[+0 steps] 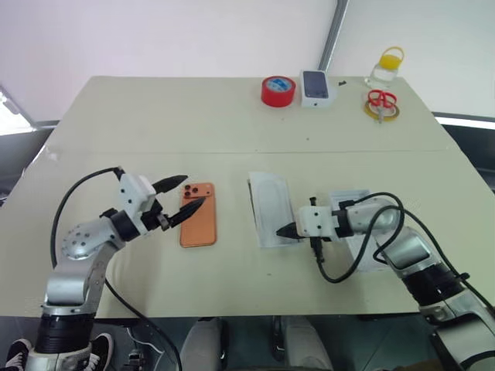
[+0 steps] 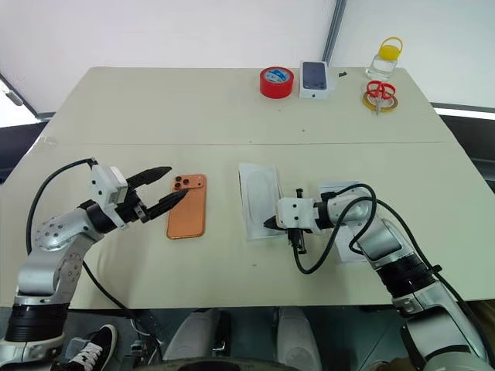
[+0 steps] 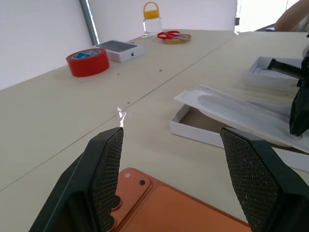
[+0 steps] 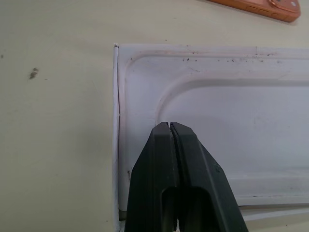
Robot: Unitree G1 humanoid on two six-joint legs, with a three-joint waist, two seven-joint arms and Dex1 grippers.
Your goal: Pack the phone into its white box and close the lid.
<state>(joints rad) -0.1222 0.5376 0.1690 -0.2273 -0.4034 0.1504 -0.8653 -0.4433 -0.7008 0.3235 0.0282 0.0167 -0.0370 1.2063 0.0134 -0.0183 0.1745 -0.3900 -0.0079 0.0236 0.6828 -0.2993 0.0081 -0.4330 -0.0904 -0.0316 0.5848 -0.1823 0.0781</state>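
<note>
Spread black fingers of the left gripper (image 1: 184, 198) hovered at the camera corner of the phone (image 1: 199, 216), which lay back-up on the table (image 1: 155, 124), while to its right a flat white insert (image 1: 271, 207) sat askew over the white box (image 3: 193, 129), and the right gripper (image 4: 170, 126), fingers pressed together, rested its tips on that insert. Beyond that arm stood the lid (image 3: 270, 73), hollow side up. Along the far edge sat red tape (image 1: 278, 90), a small box picturing a dark phone (image 1: 318, 86), red scissors (image 1: 380, 99) on a yellow ring and a yellow-capped jar (image 1: 387, 67); no writing was readable
</note>
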